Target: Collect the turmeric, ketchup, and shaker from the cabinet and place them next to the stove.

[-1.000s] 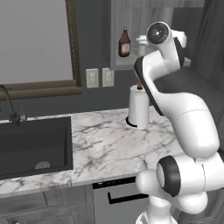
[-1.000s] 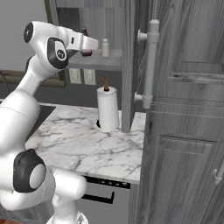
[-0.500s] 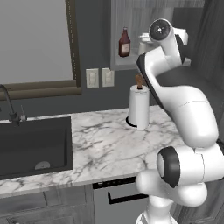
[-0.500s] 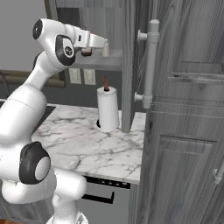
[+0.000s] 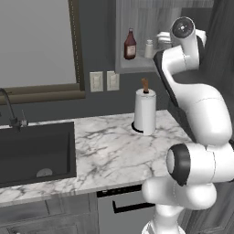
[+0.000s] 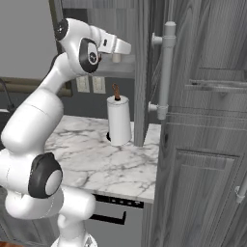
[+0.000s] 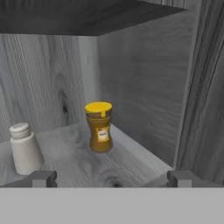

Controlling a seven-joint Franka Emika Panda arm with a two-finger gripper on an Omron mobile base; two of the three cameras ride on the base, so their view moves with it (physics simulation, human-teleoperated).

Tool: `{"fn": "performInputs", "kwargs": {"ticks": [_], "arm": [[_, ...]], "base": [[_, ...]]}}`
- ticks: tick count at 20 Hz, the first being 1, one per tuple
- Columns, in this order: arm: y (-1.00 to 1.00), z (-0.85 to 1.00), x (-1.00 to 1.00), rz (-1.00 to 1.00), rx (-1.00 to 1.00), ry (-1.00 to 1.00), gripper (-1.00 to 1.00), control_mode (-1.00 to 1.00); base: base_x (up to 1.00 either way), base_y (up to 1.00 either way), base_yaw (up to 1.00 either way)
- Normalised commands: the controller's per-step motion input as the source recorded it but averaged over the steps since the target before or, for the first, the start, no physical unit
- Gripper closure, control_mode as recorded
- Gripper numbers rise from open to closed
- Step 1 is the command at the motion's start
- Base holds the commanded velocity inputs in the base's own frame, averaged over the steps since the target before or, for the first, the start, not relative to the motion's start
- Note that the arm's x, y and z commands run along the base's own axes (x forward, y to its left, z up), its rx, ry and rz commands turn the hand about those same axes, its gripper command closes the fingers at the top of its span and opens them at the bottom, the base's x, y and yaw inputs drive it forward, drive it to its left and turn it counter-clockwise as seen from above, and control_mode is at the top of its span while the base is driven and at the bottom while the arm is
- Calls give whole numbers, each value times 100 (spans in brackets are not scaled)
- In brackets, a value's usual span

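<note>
Standing upright on the cabinet [image 7: 144, 78] shelf, the turmeric [image 7: 99, 127] is near the back corner, with the shaker [image 7: 25, 148] apart to its left in the hand view; the ketchup [image 5: 130, 45] stands further along the shelf, and the gripper [image 7: 111, 178] has its jaws wide and empty

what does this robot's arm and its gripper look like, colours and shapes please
The arm is glossy white, built of rounded, bulbous links with dark grey discs at the joints. Its hand is a boxy white block. The gripper has two small, dark grey, square-edged finger tips. No cables are visible.
</note>
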Motion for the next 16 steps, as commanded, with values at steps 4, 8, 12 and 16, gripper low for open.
{"fn": "performInputs", "kwargs": {"ticks": [4,8,12,16], "arm": [[-1,0,25,0,2,1,-100,-100],[-4,0,22,0,1,0,-100,-100],[-5,0,23,0,0,0,-100,-100],[-11,0,19,0,0,0,-100,-100]], "base": [[0,0,0],[0,0,0],[0,0,0],[0,0,0]]}}
